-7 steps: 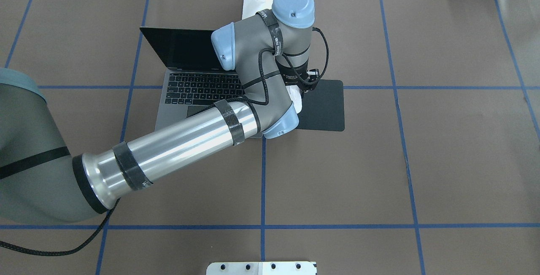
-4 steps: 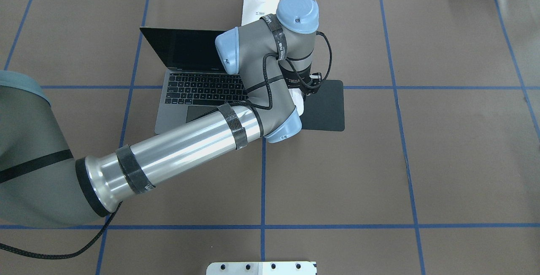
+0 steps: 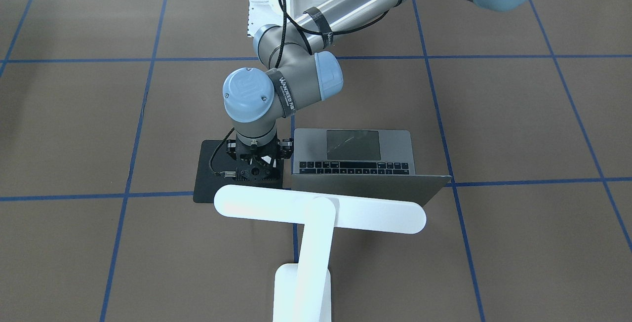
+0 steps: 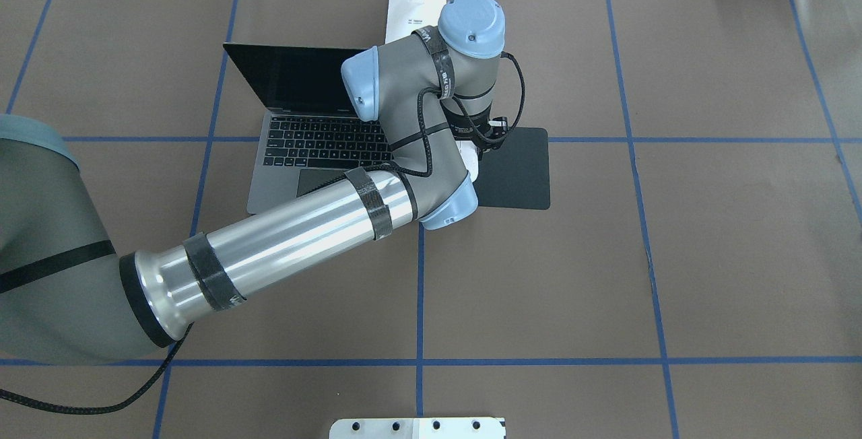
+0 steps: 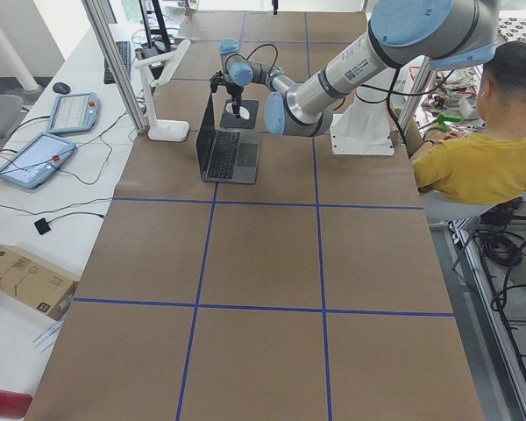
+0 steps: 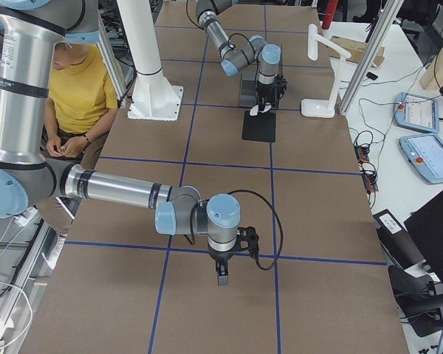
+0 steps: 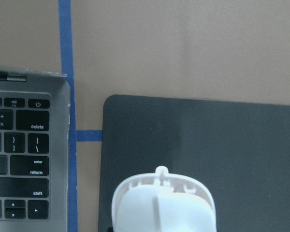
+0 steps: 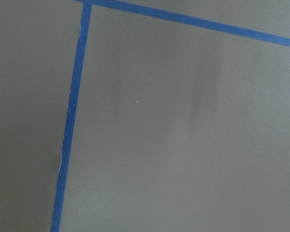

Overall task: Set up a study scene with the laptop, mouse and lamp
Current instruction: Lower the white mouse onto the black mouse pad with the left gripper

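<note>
Upper centre of the overhead view: the mouse (image 7: 163, 205) is pinched by the left gripper (image 3: 254, 169) over the black pad (image 4: 522, 170), at the pad's edge nearest the laptop (image 4: 316, 143). The laptop is set open on the surface (image 4: 673, 257), just beside the pad. The lamp (image 3: 321, 208) is seen at lower centre of the front-facing view. The right gripper (image 6: 221, 279) hangs over bare surface; whether it is spread or pressed together cannot be told.

Bright, even light, soft shadows, a washed-out white lamp (image 3: 370, 216), sheen on the left arm's tube (image 4: 289, 237).
</note>
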`<state>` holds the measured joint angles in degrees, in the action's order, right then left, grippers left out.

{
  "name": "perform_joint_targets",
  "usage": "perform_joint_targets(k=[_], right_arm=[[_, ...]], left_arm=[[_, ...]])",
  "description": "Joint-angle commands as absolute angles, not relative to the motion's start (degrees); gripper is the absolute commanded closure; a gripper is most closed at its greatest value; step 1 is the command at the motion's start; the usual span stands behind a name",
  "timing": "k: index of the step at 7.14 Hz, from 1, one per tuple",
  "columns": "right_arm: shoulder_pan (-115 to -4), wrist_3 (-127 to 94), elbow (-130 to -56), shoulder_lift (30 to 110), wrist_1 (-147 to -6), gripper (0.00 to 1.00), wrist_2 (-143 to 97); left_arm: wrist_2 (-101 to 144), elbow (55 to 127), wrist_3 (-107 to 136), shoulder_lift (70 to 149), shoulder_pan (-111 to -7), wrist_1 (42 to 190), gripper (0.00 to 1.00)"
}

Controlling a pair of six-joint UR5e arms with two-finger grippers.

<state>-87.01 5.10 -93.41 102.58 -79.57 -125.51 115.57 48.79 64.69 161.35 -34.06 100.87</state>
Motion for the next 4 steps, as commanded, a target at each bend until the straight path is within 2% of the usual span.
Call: perform_joint_targets(k=[1, 4], right_arm=[[-87.01, 5.01, -93.43, 102.48, -79.63, 0.00, -125.51], [-87.01, 5.01, -93.51, 102.39, -79.54, 0.00, -125.51]], left_arm=[[113.91, 48.78, 64.77, 161.02, -33.84, 101.16, 0.01], [114.26, 50.79, 64.69, 161.10, -34.45, 101.16, 0.01]])
